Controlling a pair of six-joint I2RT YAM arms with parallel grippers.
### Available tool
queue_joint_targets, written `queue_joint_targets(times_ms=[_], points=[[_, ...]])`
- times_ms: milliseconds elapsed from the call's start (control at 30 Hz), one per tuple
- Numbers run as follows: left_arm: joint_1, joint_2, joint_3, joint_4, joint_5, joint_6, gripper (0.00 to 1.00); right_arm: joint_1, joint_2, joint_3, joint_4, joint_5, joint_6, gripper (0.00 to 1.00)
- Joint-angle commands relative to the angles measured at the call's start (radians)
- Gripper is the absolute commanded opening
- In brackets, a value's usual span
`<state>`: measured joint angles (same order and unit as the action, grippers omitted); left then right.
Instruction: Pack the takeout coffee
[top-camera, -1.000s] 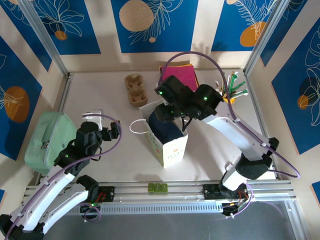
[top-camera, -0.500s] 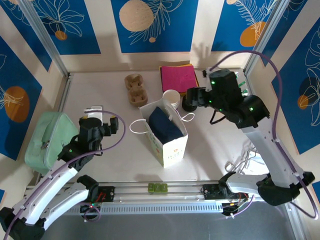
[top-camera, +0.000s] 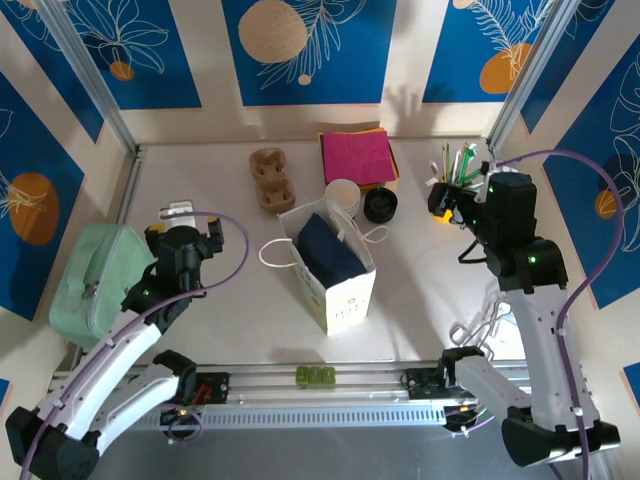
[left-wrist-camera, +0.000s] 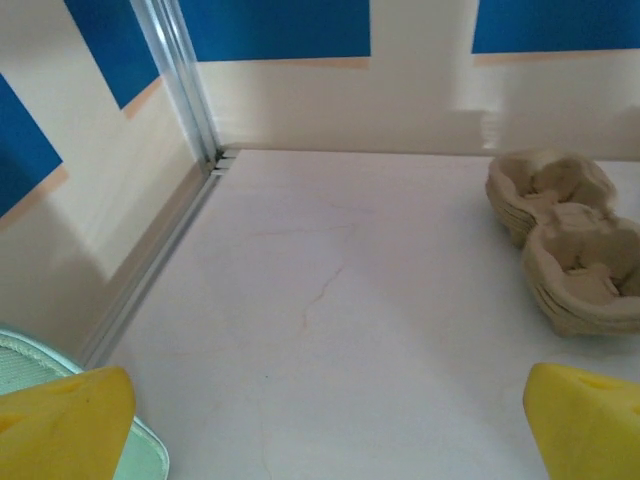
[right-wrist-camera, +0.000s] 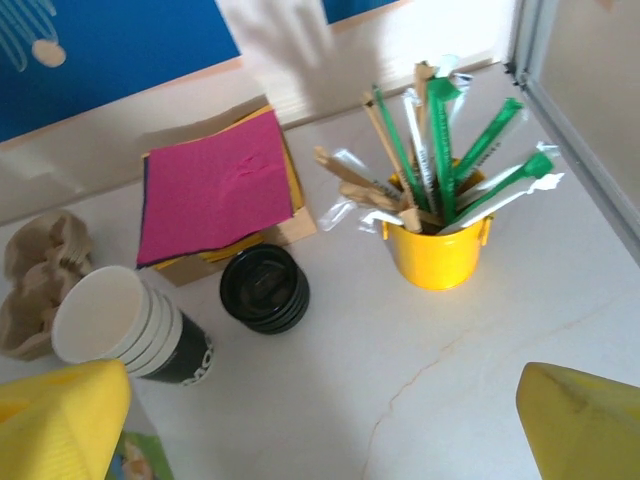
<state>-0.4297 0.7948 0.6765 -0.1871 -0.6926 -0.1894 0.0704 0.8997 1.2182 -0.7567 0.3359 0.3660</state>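
Observation:
The takeout coffee is hidden from view. A white paper bag (top-camera: 340, 285) with a dark inside stands open at the table's middle. Behind it stands a stack of lidless white cups (top-camera: 342, 193) (right-wrist-camera: 125, 325), and a pile of black lids (top-camera: 380, 204) (right-wrist-camera: 264, 288) lies beside it. My right gripper (top-camera: 450, 205) (right-wrist-camera: 320, 430) hangs open at the right, near the yellow bucket, with nothing between its yellow fingertips (right-wrist-camera: 585, 420). My left gripper (top-camera: 180, 214) (left-wrist-camera: 325, 430) is open over bare table at the left, empty.
A yellow bucket (right-wrist-camera: 435, 255) of straws and stirrers stands at the back right. Pink napkins (top-camera: 357, 157) and pulp cup carriers (top-camera: 270, 178) (left-wrist-camera: 570, 250) lie along the back. A green pouch (top-camera: 95, 280) rests at the left edge.
My right arm has drawn back from over the bag to the right side by the bucket, its jaws opening wide. The left arm has shifted slightly left.

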Motion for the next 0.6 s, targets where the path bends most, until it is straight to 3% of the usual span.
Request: queue_joint_targets(times_ms=[0,200,567], points=[[0.038,0.025,-0.034,0.112,-0.037,0.034,0.99,-0.067,-0.038,-0.079,0.116,-0.068,-0.014,0.99],[0.109,0.102,-0.078,0.209,-0.052,0.008,0.99,-0.191,-0.070,-0.369,0.379,-0.077,0.009,0.99],[0.183,0.285,-0.205,0.504,-0.041,0.055,0.99,-0.121,0.009,-0.763,0.929,-0.034,-0.111,0.99]])
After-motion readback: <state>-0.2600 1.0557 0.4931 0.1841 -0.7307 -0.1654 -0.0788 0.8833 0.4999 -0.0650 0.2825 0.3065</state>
